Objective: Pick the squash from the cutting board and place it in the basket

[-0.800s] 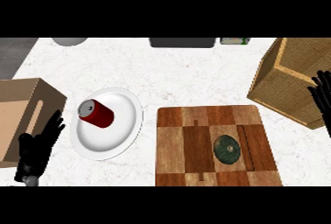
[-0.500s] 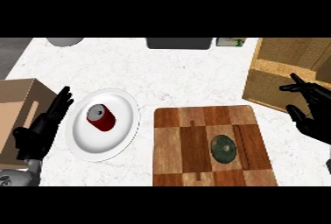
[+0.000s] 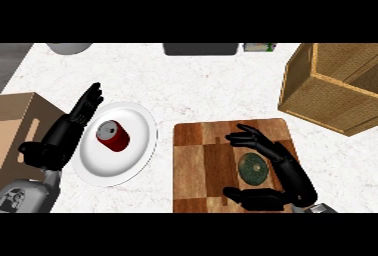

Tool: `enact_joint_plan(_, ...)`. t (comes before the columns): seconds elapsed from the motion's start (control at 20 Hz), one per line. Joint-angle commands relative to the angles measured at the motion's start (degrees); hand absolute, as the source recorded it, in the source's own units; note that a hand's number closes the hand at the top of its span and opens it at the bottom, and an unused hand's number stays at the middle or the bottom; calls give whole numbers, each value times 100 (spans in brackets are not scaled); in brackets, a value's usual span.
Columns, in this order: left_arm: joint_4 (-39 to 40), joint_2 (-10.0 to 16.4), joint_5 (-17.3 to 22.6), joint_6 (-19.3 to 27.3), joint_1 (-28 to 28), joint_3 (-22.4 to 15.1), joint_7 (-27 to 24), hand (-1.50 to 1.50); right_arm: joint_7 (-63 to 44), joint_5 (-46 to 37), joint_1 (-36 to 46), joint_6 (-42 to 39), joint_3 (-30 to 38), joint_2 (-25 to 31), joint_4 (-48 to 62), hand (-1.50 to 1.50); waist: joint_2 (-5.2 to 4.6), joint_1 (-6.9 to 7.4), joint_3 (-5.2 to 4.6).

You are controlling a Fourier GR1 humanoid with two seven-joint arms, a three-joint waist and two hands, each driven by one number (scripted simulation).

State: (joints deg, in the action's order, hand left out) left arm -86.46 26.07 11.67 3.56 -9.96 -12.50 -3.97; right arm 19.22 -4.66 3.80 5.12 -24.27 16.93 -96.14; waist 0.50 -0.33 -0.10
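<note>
A: Two hands show; which one works the squash?
B: The right hand. It arches over the squash on the cutting board, fingers and thumb spread either side, not closed, likely set to pinch it.
A: And the left hand?
B: Open, resting beside the plate. The basket stands well apart, upper right.

We look down on a white, faintly speckled stone counter top that fills nearly the whole view. A dark grey strip borders its upper left corner; we cannot tell what it is. Along the far edge sit a pale grey round object, a dark grey rectangular object and a small greenish object, all cut off. The light falls evenly.
</note>
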Motion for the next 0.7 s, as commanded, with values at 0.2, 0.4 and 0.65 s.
enact_joint_plan(0.2, -142, 81, 10, -15, 95, 103, 122, 0, -2110, -2544, -152, 1488, -70, 440, -1158, -150, 58, -153, -23)
enact_joint_plan(0.4, -213, 99, -26, -43, 133, 109, 57, 0, -3467, -3404, -46, 665, 117, 1303, -1763, -150, 58, -170, -32)
enact_joint_plan(0.65, -167, 76, 34, -74, -112, 151, 258, 0, -4843, -3013, 117, -1436, -13, 2196, -2629, -150, 26, -181, -35)
